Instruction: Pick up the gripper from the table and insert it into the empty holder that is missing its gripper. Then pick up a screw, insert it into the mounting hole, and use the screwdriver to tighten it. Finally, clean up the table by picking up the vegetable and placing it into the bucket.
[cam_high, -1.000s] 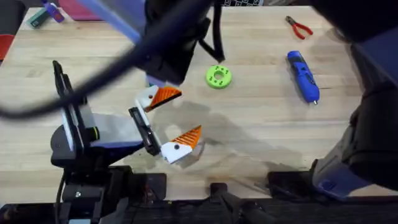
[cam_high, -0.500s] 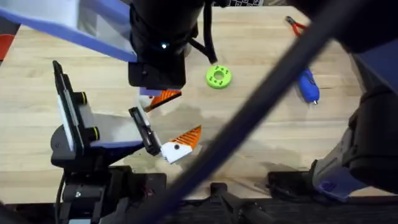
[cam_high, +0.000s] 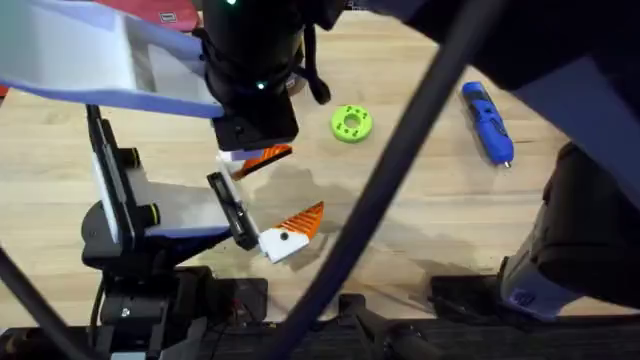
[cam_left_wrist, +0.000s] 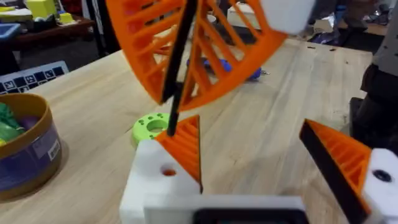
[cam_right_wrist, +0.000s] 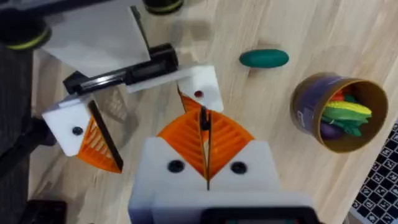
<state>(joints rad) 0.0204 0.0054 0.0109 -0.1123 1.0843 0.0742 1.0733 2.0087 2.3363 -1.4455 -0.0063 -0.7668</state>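
Overhead, a dark cable (cam_high: 380, 190) crosses our sight. A green disc (cam_high: 351, 123) lies near the holder (cam_right_wrist: 205, 87), where our clenched right tool (cam_right_wrist: 204, 127) pinches a screw (cam_right_wrist: 188, 106).

Overhead downward; wrist views close, overlapping

Your vegetable (cam_right_wrist: 264, 58) lies on the table (cam_high: 420, 190) just beside the bucket (cam_right_wrist: 339, 112) (screwdriver (cam_high: 487, 122) right of the disc (cam_high: 351, 123)).
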